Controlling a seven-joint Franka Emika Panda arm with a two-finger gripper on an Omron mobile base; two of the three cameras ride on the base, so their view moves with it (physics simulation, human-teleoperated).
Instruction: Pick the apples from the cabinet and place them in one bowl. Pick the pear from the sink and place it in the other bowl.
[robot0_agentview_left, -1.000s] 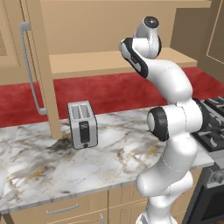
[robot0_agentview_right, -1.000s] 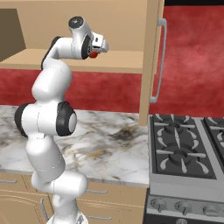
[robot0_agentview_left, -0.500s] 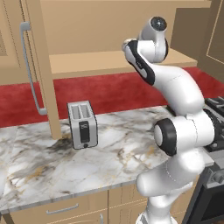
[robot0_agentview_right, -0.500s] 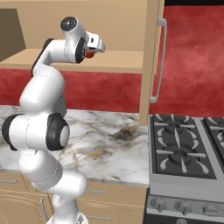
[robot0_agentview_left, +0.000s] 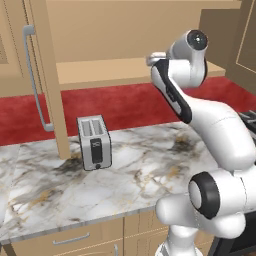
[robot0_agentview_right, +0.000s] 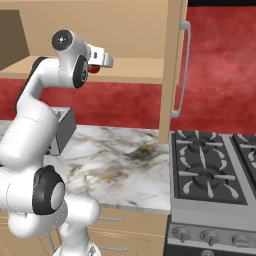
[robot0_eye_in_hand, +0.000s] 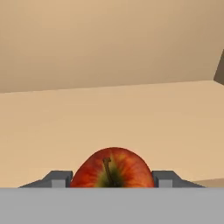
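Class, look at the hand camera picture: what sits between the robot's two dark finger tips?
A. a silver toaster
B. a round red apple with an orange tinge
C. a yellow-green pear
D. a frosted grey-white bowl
B: the round red apple with an orange tinge, stem showing, sits between the gripper finger tips above the tan wooden cabinet shelf.

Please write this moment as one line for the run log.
stage: apple pick | gripper: shut on apple | place: cabinet shelf | counter: toaster
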